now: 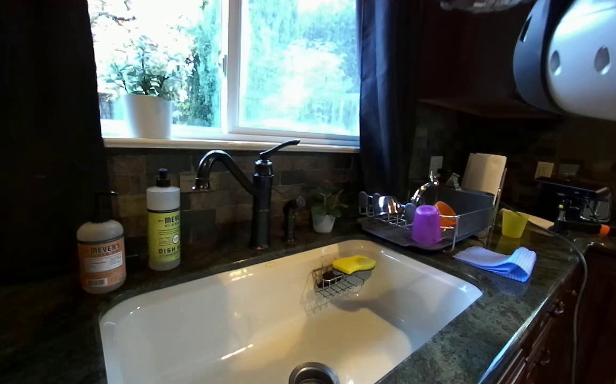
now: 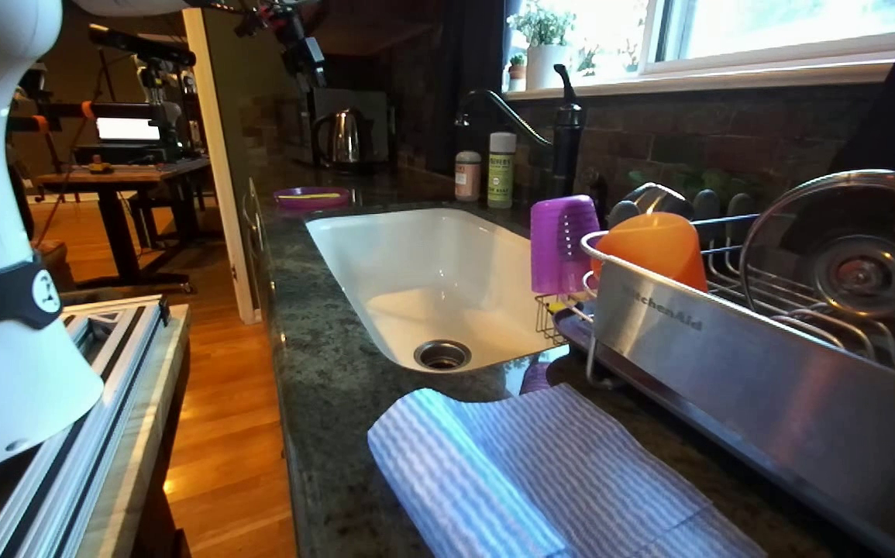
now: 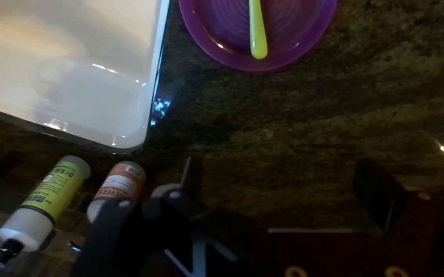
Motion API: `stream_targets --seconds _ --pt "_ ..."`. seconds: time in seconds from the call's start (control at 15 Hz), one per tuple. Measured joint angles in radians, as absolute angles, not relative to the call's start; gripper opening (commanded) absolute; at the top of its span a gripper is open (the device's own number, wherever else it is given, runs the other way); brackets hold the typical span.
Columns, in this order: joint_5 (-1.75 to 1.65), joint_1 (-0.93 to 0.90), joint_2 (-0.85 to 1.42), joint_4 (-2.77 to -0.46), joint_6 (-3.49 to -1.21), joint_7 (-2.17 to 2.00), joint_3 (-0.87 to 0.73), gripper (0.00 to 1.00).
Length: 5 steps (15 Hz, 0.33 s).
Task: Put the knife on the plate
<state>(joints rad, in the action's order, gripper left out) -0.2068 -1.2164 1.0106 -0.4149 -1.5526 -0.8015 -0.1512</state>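
Note:
A purple plate [image 3: 237, 63] lies on the dark counter, cut off by the top edge of the wrist view. A yellow-green utensil, seemingly the knife [image 3: 258, 36], lies on the plate with its handle toward the rim; its far end is out of the frame. In an exterior view the plate [image 2: 311, 204] sits beyond the sink, with the knife [image 2: 309, 196] as a thin yellow line on it. My gripper [image 3: 283, 175] is open and empty, fingers wide apart over bare counter. It also shows high above the counter in an exterior view [image 2: 315, 71].
The white sink [image 3: 153, 73] lies beside the plate. A green dish soap bottle [image 3: 58, 186] and an orange-labelled soap bottle [image 3: 121, 182] stand behind it. A kettle [image 2: 346, 139], faucet [image 2: 567, 139], dish rack [image 2: 726, 341] and striped cloth [image 2: 493, 473] are around the counter.

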Motion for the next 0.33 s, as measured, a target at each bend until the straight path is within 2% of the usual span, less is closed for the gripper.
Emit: stream_targets --seconds 0.33 --pt "-0.247 -1.275 0.919 -0.395 -1.408 -1.066 -0.175 1.00"
